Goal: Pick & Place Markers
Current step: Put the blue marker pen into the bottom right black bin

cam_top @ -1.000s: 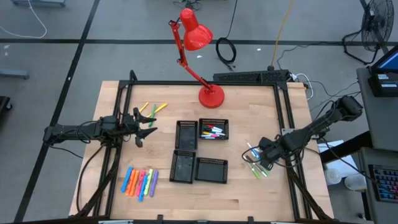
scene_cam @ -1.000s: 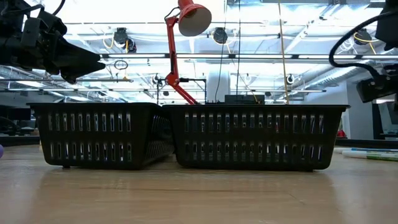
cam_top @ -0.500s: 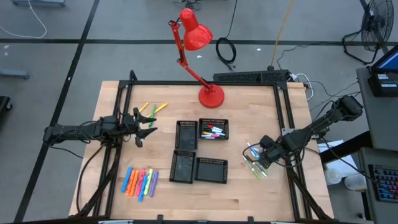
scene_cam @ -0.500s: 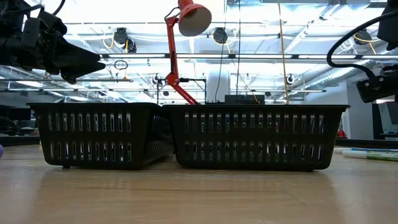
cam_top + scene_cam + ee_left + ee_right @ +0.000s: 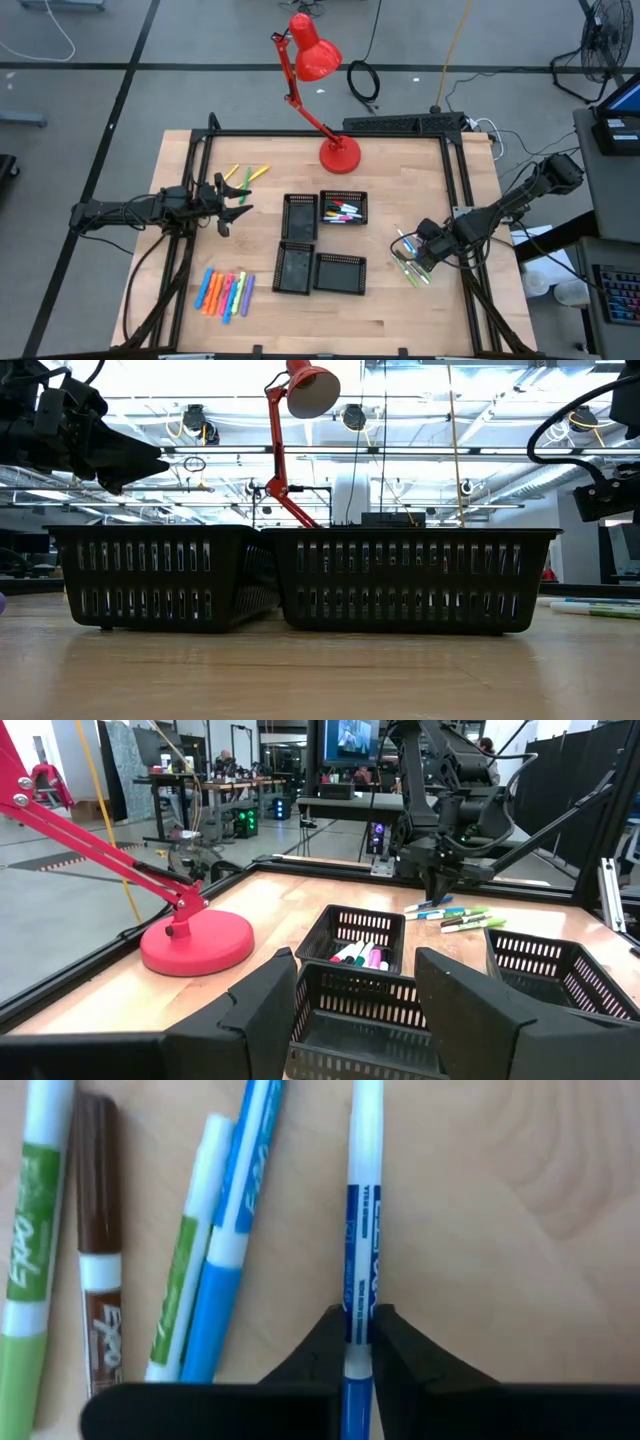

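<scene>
Several markers (image 5: 409, 262) lie side by side on the wood at the table's right. My right gripper (image 5: 420, 252) points down over them and is shut on a thin blue marker (image 5: 360, 1230). Beside that marker lie a thicker blue one (image 5: 238, 1220), a green thin one (image 5: 186, 1250), a brown one (image 5: 98, 1230) and a green one (image 5: 30, 1230). My left gripper (image 5: 232, 205) hovers open and empty at the table's left, and it also shows in its wrist view (image 5: 355, 1010). More markers lie inside the far right tray (image 5: 343, 208). My right gripper pinches the thin blue marker's barrel (image 5: 358, 1315) between its two fingertips (image 5: 325, 1342). The fingers come from above, pointing down, and lie across the marker. The marker lies level among the others; whether it is off the wood, I cannot tell.
Black mesh trays (image 5: 299, 216) (image 5: 294, 268) (image 5: 340, 272) stand at the table's middle. Neon highlighters (image 5: 225, 292) lie at the near left, and yellow and green markers (image 5: 245, 175) at the far left. A red lamp's base (image 5: 338, 153) stands at the far middle.
</scene>
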Tool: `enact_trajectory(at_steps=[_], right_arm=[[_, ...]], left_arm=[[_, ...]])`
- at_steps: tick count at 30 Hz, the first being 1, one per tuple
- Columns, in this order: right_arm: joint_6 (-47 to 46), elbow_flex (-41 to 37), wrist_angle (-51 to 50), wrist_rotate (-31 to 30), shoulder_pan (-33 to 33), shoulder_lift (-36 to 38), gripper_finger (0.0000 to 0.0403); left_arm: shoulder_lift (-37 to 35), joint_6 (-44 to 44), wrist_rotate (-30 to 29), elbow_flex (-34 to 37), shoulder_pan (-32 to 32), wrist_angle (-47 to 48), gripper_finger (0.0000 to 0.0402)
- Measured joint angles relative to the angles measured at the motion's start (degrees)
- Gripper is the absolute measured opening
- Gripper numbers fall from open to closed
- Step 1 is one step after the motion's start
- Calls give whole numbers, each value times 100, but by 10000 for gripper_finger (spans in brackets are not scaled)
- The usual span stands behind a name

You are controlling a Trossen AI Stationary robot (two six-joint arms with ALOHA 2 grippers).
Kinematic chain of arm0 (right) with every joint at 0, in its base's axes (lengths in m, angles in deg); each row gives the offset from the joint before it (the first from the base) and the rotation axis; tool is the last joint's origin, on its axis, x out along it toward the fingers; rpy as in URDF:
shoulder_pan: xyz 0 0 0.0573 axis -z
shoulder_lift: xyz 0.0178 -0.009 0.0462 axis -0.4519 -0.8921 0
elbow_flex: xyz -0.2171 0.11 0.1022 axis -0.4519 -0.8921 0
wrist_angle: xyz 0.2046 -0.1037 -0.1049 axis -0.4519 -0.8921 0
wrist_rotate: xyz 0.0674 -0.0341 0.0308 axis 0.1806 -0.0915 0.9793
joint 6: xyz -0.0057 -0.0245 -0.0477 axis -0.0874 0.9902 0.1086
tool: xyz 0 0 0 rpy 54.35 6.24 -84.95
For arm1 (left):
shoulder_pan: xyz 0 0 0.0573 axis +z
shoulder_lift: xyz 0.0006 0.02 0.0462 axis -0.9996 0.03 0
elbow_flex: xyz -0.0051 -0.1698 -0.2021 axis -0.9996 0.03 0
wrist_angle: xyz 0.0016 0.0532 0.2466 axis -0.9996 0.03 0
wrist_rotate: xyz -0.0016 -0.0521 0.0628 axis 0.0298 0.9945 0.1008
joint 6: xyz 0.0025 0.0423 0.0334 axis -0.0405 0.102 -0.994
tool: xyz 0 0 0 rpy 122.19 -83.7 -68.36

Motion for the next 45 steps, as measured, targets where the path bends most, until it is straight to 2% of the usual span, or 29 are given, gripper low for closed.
enact_trajectory(at_steps=[8, 12, 16, 20, 24, 28, 32, 35, 39, 41, 45], right_arm=[[93, 180, 78, -968, 7, 162, 20], [403, 353, 73, -1888, 17, 321, 21], [919, 404, 524, -2701, 30, 419, 21], [2004, 402, 1589, -3452, 130, 446, 21], [3626, 244, 3462, -3815, 302, 448, 21], [5151, -203, 5979, -3611, 489, 347, 21], [5776, -686, 8051, -2389, 656, 88, 21], [5808, -731, 8799, -1725, 693, -211, 21], [5671, -110, 8484, -1138, 631, -757, 21], [5690, 457, 7856, -946, 537, -1113, 21], [5653, 1739, 6307, -950, 388, -1954, 21]], left_arm=[[0, 0, -1, 0, -1, -1, 209], [0, 0, -2, 0, -1, 0, 209], [0, 0, -2, 0, -1, 5, 209], [0, 0, 0, 0, -1, 1, 209], [0, 0, 0, 0, -2, 2, 209], [0, 0, -2, 0, -2, 0, 209], [0, 0, -2, 0, 0, 0, 209], [0, 0, -1, 0, -2, 0, 209], [0, 0, 0, 0, 0, 0, 209], [0, 0, 0, 0, 0, 0, 209], [0, 0, 0, 0, 0, 0, 209]])
